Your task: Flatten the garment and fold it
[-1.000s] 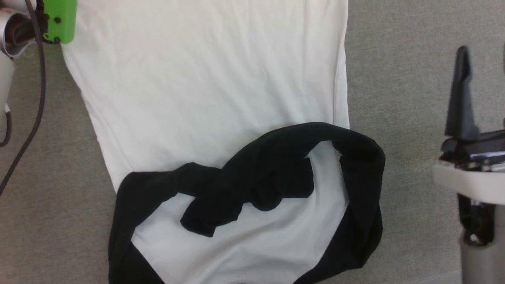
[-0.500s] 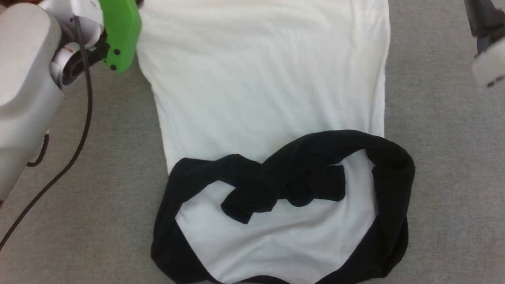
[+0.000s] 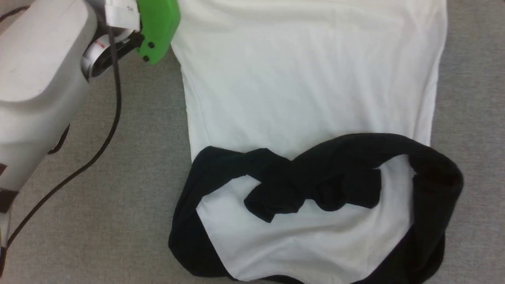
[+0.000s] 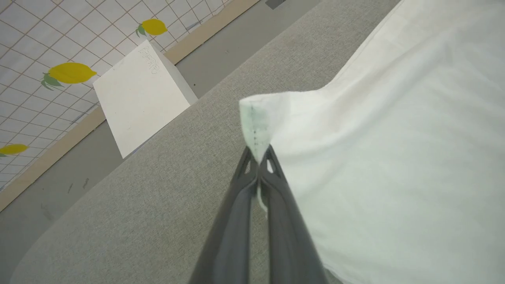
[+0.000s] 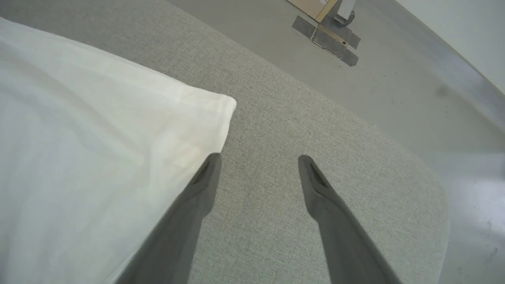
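Observation:
The garment lies spread on the grey table, white body flat, with its black sleeves folded and crossed over the near end. In the left wrist view my left gripper is shut on a white hem corner of the garment, lifted a little off the table. My left forearm and its green wrist piece sit at the garment's far left edge. In the right wrist view my right gripper is open beside the other far corner, its left finger over the cloth edge.
Grey fabric table top surrounds the garment. A black cable hangs from my left arm. Past the table edge stand a white box and a lemon-patterned mat. The table's rounded corner lies near my right gripper.
The head camera has moved, so the garment sits further right in the picture. My left forearm has come much further into view. The right gripper moved sideways and came down a little.

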Tool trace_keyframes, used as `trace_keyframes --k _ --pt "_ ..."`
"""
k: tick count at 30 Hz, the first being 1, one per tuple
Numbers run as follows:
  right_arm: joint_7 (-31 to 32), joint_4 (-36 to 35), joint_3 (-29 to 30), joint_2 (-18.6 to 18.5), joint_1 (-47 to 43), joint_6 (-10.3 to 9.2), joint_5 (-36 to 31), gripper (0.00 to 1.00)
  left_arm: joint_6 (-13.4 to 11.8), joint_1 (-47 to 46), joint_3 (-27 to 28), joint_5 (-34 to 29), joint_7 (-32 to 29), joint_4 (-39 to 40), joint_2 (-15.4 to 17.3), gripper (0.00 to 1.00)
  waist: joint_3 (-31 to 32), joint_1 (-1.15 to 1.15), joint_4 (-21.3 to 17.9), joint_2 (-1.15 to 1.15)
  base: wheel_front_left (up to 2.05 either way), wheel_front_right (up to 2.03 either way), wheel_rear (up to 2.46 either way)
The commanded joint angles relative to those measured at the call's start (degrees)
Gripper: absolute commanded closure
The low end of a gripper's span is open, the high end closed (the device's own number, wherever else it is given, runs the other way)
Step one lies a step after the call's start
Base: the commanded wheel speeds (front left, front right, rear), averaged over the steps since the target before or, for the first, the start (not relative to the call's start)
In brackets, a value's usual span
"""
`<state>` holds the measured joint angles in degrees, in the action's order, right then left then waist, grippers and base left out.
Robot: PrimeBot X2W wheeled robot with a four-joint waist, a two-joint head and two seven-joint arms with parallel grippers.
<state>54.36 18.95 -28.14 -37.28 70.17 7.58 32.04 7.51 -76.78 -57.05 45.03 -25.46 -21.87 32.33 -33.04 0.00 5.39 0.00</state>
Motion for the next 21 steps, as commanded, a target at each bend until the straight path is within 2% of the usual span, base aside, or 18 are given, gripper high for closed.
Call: trace_keyframes --k 1,8,15,16,17,21 --pt "0.65 1.37 -0.60 0.45 1.99 -0.09 0.09 0.00 -0.02 -1.44 -0.38 -0.22 0.75 0.15 -0.46 1.00 -3.01 0.00 2.55 0.00 0.00 0.00 0.00" --pt "1.07 8.44 -2.31 2.61 6.44 -0.09 -2.21 0.00 -0.02 -4.47 -1.98 -0.02 3.03 -0.12 -2.08 1.00 -6.72 0.00 5.04 0.00 0.00 0.00 0.00" --pt "2.00 13.13 -5.83 2.52 3.48 -0.09 -0.51 0.00 -0.02 -5.97 -4.20 1.44 5.42 -2.72 -2.98 1.00 -7.66 0.00 5.39 0.00 0.00 0.00 0.00" --pt "1.55 13.61 -5.56 2.56 3.07 -0.09 -0.01 0.61 -0.02 -6.07 -4.52 1.66 5.68 -3.15 -2.97 1.00 -7.55 0.00 5.26 0.00 0.00 0.00 0.00" --pt "0.89 13.88 -5.60 2.51 2.62 -0.09 0.38 1.00 -0.02 -6.13 -4.82 1.99 6.06 -3.75 -2.93 1.00 -7.31 0.00 5.02 0.00 0.00 0.00 0.00" --pt "-4.39 14.75 -4.34 2.37 2.55 -0.09 0.31 1.00 -0.02 -5.79 -5.78 3.75 7.23 -6.10 -2.74 1.00 -5.93 0.00 3.88 0.00 0.00 0.00 0.00"
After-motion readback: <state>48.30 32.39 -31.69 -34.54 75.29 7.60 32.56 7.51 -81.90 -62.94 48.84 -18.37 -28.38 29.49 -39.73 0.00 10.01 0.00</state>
